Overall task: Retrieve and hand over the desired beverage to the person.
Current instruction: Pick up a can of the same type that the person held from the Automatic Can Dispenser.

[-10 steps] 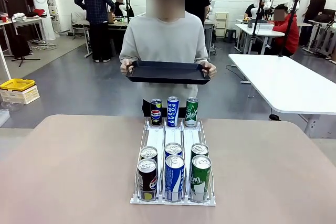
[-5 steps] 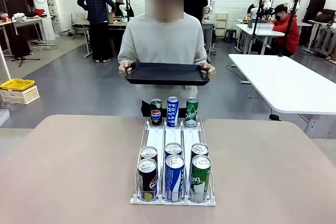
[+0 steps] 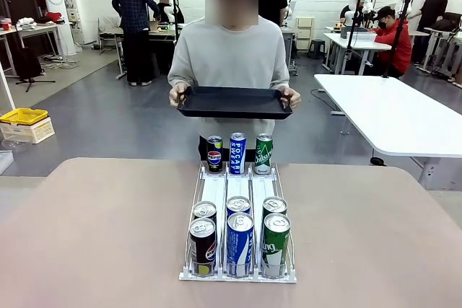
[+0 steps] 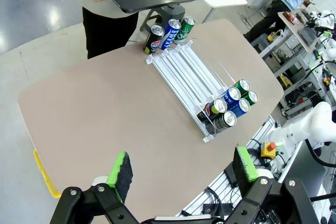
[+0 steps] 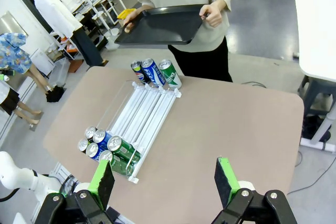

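A black tray (image 3: 234, 102) is held by the person (image 3: 229, 55) behind the can rack (image 3: 238, 191); left gripper (image 4: 182, 166) and right gripper (image 5: 165, 176) are opened, empty.

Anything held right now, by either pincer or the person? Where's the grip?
The left pincer and right pincer are open, empty. The person holds the tray by its two short ends.
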